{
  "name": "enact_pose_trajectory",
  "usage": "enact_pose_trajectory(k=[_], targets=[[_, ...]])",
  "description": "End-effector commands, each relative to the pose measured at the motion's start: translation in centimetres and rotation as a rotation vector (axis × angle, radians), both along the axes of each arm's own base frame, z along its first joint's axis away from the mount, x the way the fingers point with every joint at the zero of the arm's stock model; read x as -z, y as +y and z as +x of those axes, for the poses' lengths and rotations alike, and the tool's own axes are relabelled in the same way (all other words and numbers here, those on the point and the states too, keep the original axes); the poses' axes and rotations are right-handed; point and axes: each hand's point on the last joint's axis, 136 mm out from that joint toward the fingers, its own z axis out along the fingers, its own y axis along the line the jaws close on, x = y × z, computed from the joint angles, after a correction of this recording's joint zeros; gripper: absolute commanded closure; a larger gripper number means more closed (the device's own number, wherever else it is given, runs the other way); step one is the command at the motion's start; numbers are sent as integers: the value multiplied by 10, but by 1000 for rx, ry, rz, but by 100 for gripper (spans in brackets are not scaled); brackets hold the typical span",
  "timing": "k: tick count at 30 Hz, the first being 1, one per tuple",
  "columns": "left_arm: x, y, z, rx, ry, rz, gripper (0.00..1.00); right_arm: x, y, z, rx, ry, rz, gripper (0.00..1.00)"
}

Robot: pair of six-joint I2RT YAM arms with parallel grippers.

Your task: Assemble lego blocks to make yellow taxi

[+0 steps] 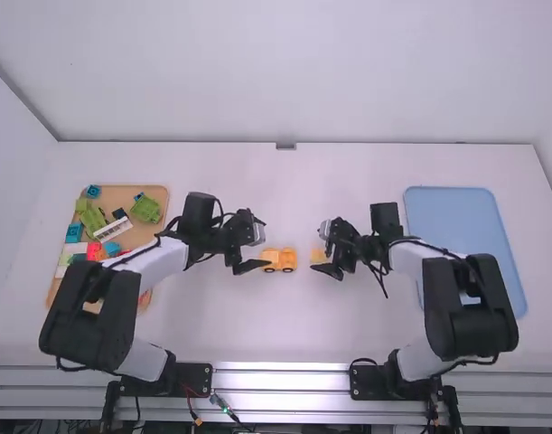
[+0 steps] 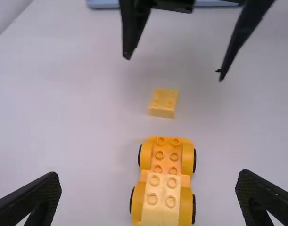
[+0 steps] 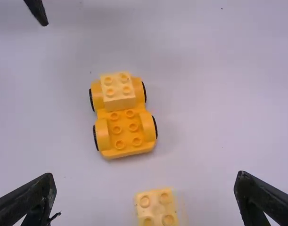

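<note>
My left gripper [image 1: 264, 244] stands open just left of the yellow car base [image 1: 279, 260], near the middle of the table. Facing it, my right gripper [image 1: 319, 248] is also open, around the loose yellow block [image 1: 318, 257]. In the left wrist view, the left gripper [image 2: 148, 187] has the car base [image 2: 173, 155] between its spread fingers, with a pale yellow block [image 2: 161, 203] stacked on one end. The loose block [image 2: 163, 102] lies a short way off the other end. In the right wrist view, that block [image 3: 156, 208] sits between the fingers of the right gripper [image 3: 145, 188], touching neither.
A wooden tray [image 1: 155, 190] with several coloured pieces, among them a green block [image 1: 145, 209], lies at the left, partly under the left arm. At the right, a blue tray [image 1: 449, 210] lies partly beneath the right arm. The two grippers face each other closely.
</note>
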Motion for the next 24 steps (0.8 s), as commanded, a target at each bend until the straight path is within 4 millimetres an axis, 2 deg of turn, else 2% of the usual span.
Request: enact_pose_trajectory(k=[1,3,7,13,15,19,24], targets=[[9,-9,-8,82,4,-51,1,5,3,4,-50,-17,26,1],[20,-10,-3,83,3,-52,1,12,5,3,-78,-17,40,0],[27,-12,-2,92,6,-64,1,29,2,3,-95,-10,32,4],[29,-11,3,51,34,-57,1,49,0,6,-101,19,29,11],[28,-10,4,49,33,-58,1,53,-4,9,-91,37,34,15],[29,-11,2,54,37,-58,1,62,-3,9,-103,57,52,33],[28,-12,3,45,49,-63,1,66,-7,8,-89,66,48,41]])
